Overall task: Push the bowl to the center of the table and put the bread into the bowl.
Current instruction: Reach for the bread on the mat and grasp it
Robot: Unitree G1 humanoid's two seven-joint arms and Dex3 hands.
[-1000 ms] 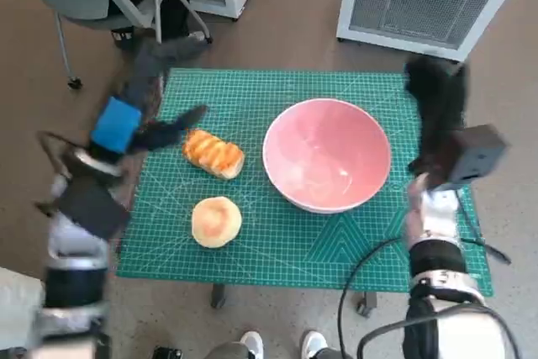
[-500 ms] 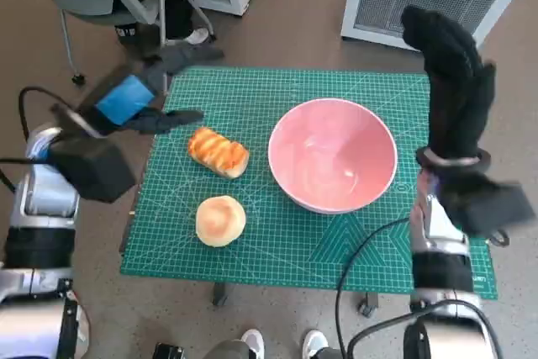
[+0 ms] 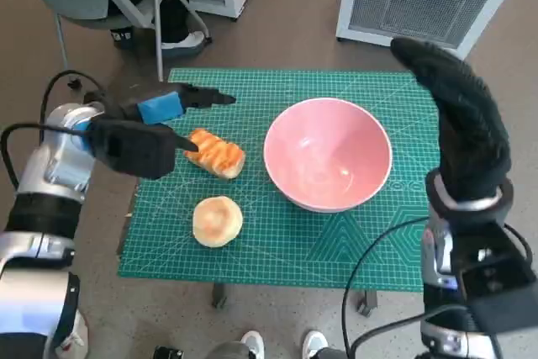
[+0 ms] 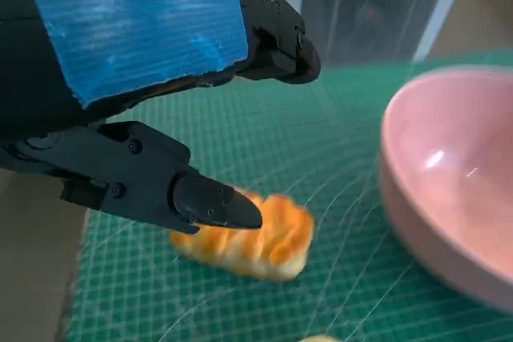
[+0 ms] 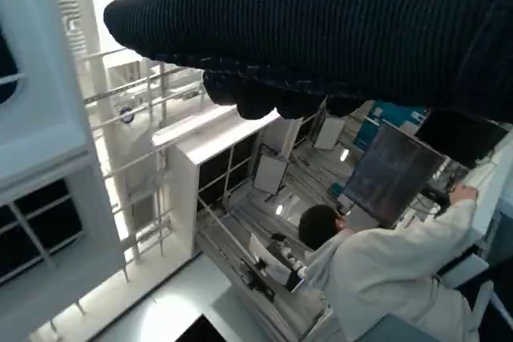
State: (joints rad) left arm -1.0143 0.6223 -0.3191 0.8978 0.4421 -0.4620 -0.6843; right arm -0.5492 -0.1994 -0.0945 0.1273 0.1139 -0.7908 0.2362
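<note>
1. Bread (image 3: 215,154), a glazed orange loaf, is lying on the green cutting mat (image 3: 277,241), just beside the pink bowl (image 3: 327,154), which is sitting near the mat's middle
2. The loaf is probably light and soft, so gripping gently across its sides should be suiting it
3. The left hand (image 3: 160,111) is hovering over the loaf with fingers (image 4: 212,202) spread, holding nothing
4. The right hand (image 3: 461,128) is rising beside the bowl; whether its fingers are parting is impossible to tell
5. A round bun (image 3: 217,221) is lying nearby

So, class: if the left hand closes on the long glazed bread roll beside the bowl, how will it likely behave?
The long bread roll looks soft and puffy, so it probably dents under firm fingers. Its glazed crust may be slightly slick. It lies flat on the green mat, so it seems unlikely to roll.
</note>
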